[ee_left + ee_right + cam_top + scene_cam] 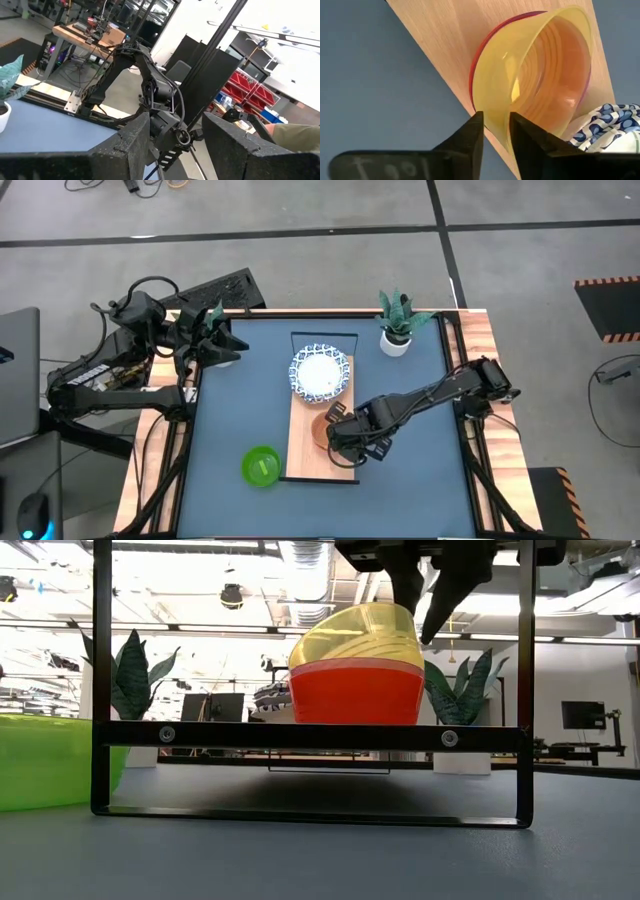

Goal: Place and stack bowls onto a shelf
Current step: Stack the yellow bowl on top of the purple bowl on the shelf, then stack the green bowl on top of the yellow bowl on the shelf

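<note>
The yellow bowl sits tilted in the red bowl on the shelf, its rim between the right gripper's slightly parted fingers, likely for nesting, while the left gripper waits open off the surface.

Right arm out over the middle of the table, left arm folded back at the far left corner.

My right arm reaches in from the right edge, elbow bent, wrist angled down, and my right gripper sits low with its two dark fingers a narrow gap apart; whether they pinch anything I can't quite tell from here. My left arm is tucked by the table's far left corner, wrist roughly level, and my left gripper points across toward the right arm, its fingers spread apart with nothing between them.
</note>
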